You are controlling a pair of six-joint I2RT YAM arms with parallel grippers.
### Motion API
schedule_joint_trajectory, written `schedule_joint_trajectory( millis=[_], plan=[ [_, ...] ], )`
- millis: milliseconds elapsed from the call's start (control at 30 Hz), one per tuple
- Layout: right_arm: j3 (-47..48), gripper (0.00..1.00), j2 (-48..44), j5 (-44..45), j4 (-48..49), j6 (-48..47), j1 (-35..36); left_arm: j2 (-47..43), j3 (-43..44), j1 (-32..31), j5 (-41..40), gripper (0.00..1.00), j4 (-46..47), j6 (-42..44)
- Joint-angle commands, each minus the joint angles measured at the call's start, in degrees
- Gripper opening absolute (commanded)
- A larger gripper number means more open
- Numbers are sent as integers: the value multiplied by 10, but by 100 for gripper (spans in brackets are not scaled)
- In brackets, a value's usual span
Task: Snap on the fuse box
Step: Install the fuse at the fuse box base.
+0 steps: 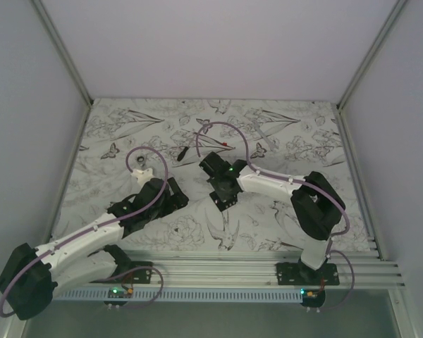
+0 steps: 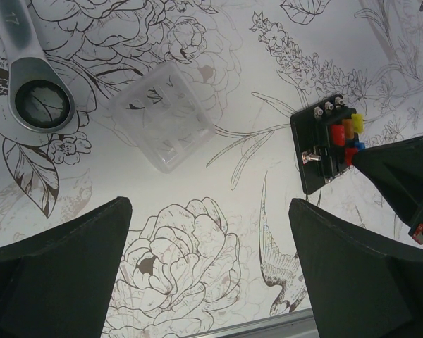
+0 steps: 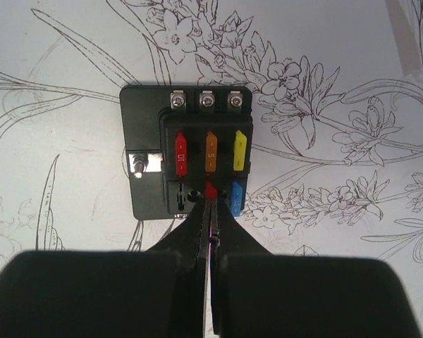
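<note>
The fuse box (image 3: 144, 127) is a small black block lying flat on the flowered table, with red, orange, yellow and blue fuses in its slots. My right gripper (image 3: 210, 201) is shut, its fingertips (image 3: 201, 211) pressed together right at a small red fuse (image 3: 210, 189) in the lower row. Whether that fuse is pinched I cannot tell. The left wrist view shows the fuse box (image 2: 317, 151) to the right with the right gripper (image 2: 354, 158) tip on it. My left gripper (image 2: 210, 208) hangs wide open above bare table, holding nothing.
A clear plastic cover (image 2: 162, 127) lies on the table ahead of the left gripper. A metal ring spanner (image 2: 35, 91) lies at the far left. A thin black stick-like tool (image 1: 183, 153) lies behind the arms. White walls enclose the table.
</note>
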Motion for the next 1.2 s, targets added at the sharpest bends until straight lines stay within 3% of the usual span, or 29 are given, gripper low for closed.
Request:
schedule_joint_trajectory(
  millis=[0, 367, 733, 1167],
  plan=[
    [-14, 0, 61, -4, -24, 1, 0, 2, 4, 3, 1, 100, -23, 6],
    [-19, 0, 88, -12, -19, 4, 12, -3, 2, 3, 4, 100, -23, 2],
    [-97, 0, 28, -28, -30, 14, 13, -6, 1, 3, 3, 100, -22, -5],
    [-16, 0, 102, -36, -19, -16, 4, -22, -7, 3, 0, 100, -26, -8]
  ],
)
